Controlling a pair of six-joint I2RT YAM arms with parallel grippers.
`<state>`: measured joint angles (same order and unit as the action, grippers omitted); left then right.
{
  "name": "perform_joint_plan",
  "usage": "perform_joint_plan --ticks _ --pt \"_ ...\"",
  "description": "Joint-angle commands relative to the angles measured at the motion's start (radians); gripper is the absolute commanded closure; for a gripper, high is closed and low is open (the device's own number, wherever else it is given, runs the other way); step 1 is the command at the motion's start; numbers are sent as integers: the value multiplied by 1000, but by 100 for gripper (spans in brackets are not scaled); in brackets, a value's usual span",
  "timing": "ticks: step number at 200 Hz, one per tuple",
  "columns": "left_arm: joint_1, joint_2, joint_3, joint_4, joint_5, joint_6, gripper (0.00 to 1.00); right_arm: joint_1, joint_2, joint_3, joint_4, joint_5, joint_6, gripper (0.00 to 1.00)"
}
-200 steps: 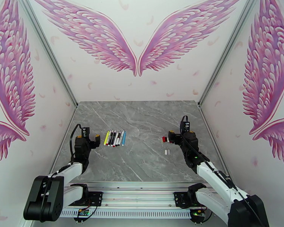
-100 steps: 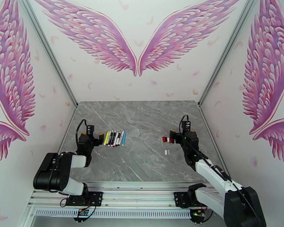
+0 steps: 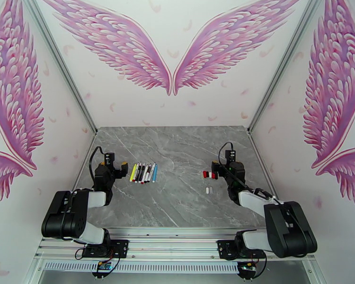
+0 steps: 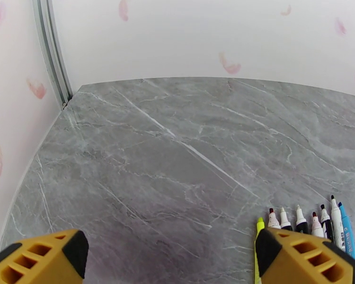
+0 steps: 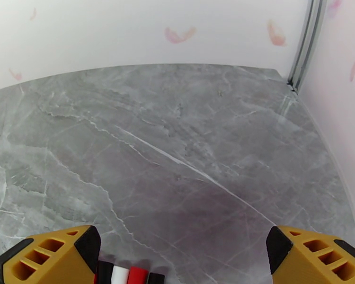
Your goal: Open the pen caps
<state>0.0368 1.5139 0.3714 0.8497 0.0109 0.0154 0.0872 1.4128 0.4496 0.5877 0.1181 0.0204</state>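
- The left claw (image 3: 113, 164) (image 4: 172, 252) stands wide, with nothing between its yellow fingers (image 4: 45, 259), low over the grey marbled bench (image 3: 187, 152).
- The pens (image 3: 143, 173) (image 4: 315, 223) lie in a tight side-by-side row on the bench just to this claw's right. The yellow one is closest, just beside the claw's right finger, and the blue one is farthest out.
- In the left wrist view the pens' pointed ends face away from the claw, toward the back wall.
- The right claw (image 3: 226, 166) (image 5: 182, 252) is also spread wide and holds nothing.
- The pen caps (image 3: 208, 174) (image 5: 130, 275), red, white and black, lie in a short row on the bench just beside this claw's left finger. Whether they touch it cannot be told.
- Two small white caps (image 3: 208, 190) lie together on the bench, to the left of the right claw and nearer the arm bases.
- The pens and the caps lie well apart.
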Motion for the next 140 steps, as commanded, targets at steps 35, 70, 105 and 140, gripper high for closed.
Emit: perform_joint_plan --ticks 35,70,105,140 --pt "-5 3 21 -14 7 -6 1 -11 96 -49 221 -91 -27 1" --pt "-5 3 22 -14 6 -6 1 -24 121 -34 215 -137 -29 1" --pt "-5 3 21 -14 6 -5 1 -21 123 -36 222 -130 -34 1" --pt "-5 3 21 -14 6 -4 1 -22 123 -37 225 -139 -32 1"
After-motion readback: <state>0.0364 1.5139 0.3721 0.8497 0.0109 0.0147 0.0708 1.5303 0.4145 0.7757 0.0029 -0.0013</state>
